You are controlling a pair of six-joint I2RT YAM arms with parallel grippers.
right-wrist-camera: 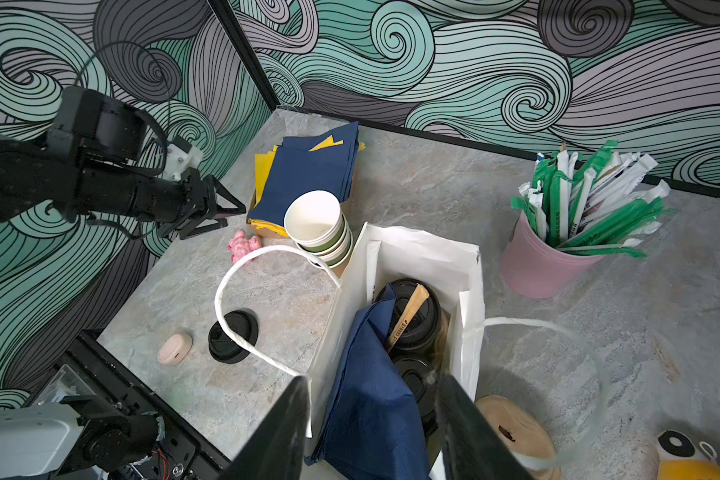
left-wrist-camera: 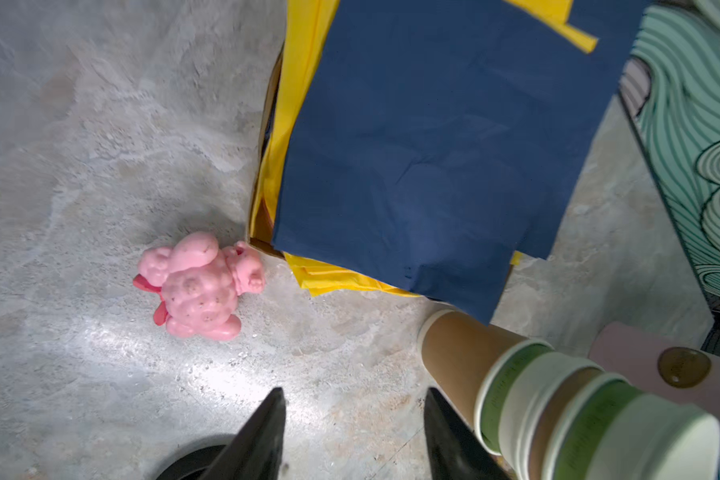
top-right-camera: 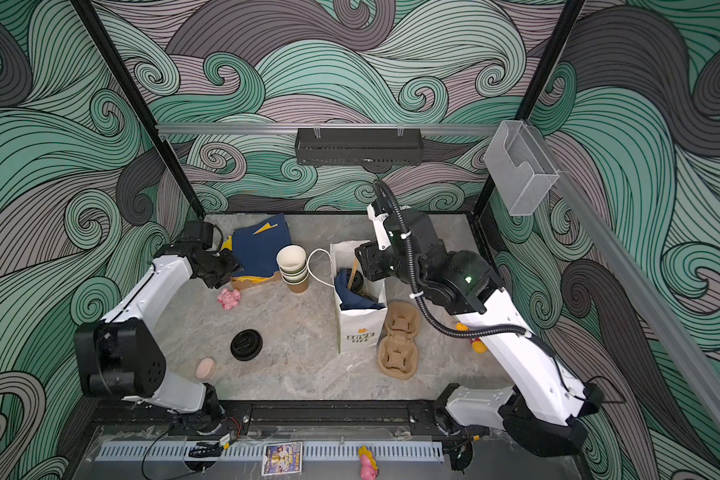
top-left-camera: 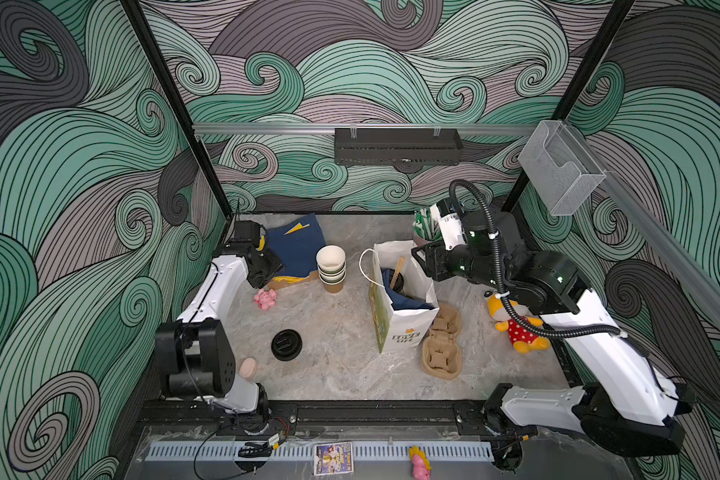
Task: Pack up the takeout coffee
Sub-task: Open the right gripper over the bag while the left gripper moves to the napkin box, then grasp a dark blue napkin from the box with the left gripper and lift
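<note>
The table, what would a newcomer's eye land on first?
The white paper bag stands mid-table with two black sip lids and a navy napkin inside, the right gripper open over it. Left of it stands a stack of paper cups; a lone black lid lies nearer the front.

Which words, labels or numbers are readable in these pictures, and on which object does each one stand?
"LOVE LIFE": on the front of the white paper bag, in a top view.
Brown stirrer wrapper inside the bag: dark print, too small to read.
Green bands of the stacked cups: faint print, blurred.
Straw wrappers: print too small to read.
Colourful card at the front edge: blurred, unreadable.
</note>
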